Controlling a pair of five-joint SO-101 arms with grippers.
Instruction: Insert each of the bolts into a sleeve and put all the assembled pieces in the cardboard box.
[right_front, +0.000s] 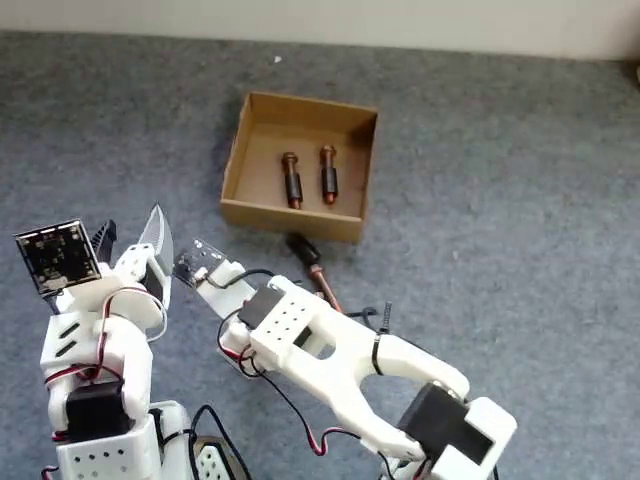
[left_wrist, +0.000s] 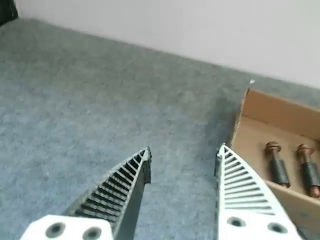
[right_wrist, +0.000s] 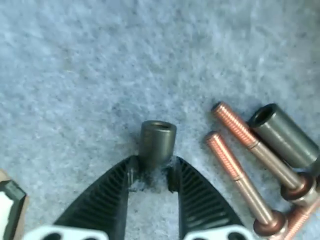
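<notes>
— Fingers of the left gripper (left_wrist: 185, 150): what state?
— Spread wide, nothing between them, over bare grey carpet (right_front: 500, 200) at about 9 o'clock on the table. Held clear, I'd judge, ready to take a bolt.
— And the cardboard box (right_front: 232, 170)?
— At 12 o'clock, with two assembled pieces (right_front: 292, 180) lying side by side inside.
— The right gripper (right_wrist: 152, 172)?
— Its fingers pinch the lower end of a dark sleeve (right_wrist: 157, 140), open bore facing up, probably so a bolt can be fed in. Whether it rests on the carpet I can't tell.
— What remains loose?
— Two copper bolts (right_wrist: 242, 182) and a second sleeve (right_wrist: 285, 135), just beside it, at 6 o'clock from the box.
— Anything hidden?
— From above, the right arm (right_front: 330, 350) covers its own fingers and most of those parts; a third copper piece (right_wrist: 302, 220) is cut off at the wrist view's edge, so I can't name it.
</notes>
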